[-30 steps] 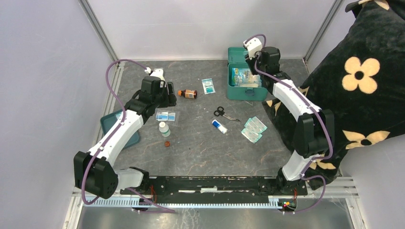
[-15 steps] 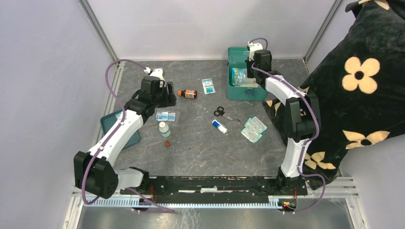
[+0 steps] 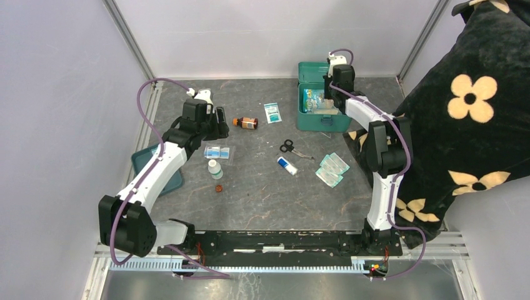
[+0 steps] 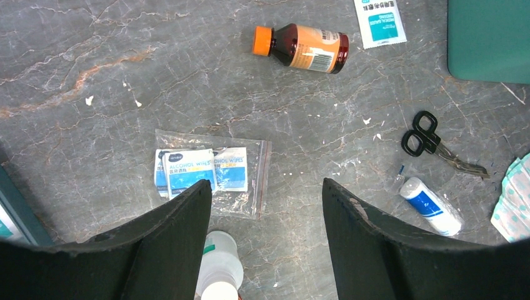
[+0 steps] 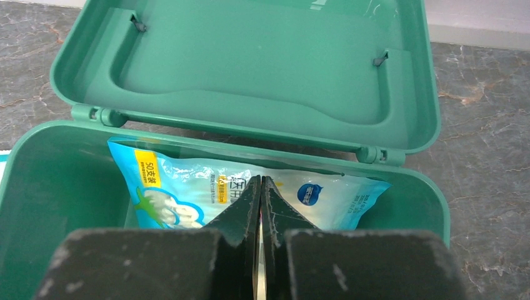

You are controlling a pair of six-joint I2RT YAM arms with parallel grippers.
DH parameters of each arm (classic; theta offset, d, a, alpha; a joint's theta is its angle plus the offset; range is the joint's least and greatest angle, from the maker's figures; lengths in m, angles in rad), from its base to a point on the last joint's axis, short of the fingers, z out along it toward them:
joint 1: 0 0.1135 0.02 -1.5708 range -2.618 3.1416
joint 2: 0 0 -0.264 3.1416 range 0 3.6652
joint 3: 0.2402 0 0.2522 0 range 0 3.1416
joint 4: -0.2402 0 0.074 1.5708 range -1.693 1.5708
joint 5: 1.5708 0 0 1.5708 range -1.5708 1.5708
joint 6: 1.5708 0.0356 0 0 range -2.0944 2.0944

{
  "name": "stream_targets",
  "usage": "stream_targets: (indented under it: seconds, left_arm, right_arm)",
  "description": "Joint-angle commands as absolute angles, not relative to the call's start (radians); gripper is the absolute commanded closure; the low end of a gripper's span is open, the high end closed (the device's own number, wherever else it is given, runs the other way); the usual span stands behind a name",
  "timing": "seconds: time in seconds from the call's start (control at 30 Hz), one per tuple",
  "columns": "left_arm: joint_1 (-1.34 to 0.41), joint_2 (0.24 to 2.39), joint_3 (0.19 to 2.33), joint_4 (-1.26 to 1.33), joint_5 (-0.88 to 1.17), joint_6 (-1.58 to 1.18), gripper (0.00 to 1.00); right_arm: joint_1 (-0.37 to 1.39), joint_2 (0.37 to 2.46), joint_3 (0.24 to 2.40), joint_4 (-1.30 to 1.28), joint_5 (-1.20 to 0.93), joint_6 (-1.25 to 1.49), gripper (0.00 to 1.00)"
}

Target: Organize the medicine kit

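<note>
1. Across the grey tabletop (image 3: 262,187), loose supplies lie scattered between the two arms.
2. Toward its far right stands the kit (image 3: 315,122), lid swung back, with a blue-and-white packet (image 5: 187,187) inside.
3. At the left edge a tray (image 3: 175,180) lies partly under the left arm.
4. Over the kit, the right end effector (image 5: 260,184) has its fingers pressed together, gripping nothing I can see.
5. Above a wipes bag (image 4: 212,172) and a white bottle (image 4: 219,262), the left end effector (image 4: 265,184) hangs spread wide, holding nothing.
6. Farther off lie a brown bottle (image 4: 303,47) on its side and scissors (image 4: 431,140).
</note>
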State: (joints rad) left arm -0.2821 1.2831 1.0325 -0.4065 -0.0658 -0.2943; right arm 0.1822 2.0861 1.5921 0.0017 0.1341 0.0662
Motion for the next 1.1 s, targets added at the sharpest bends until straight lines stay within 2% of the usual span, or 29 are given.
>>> stream_targets:
  seconds: [0.0, 0.47, 1.07]
  left_arm:
    - [-0.269, 1.3, 1.04, -0.361, -0.024, -0.288, 0.28]
    - [-0.258, 1.306, 1.038, -0.361, -0.021, -0.288, 0.28]
    - [-0.256, 1.298, 1.034, -0.361, -0.011, -0.289, 0.28]
  right_arm:
    - [0.175, 2.128, 1.654, 0.041, 0.144, 0.08, 0.96]
    - [0.172, 2.223, 1.681, 0.005, 0.106, 0.07, 0.96]
    - [0.173, 2.116, 1.599, 0.037, 0.019, 0.043, 0.93]
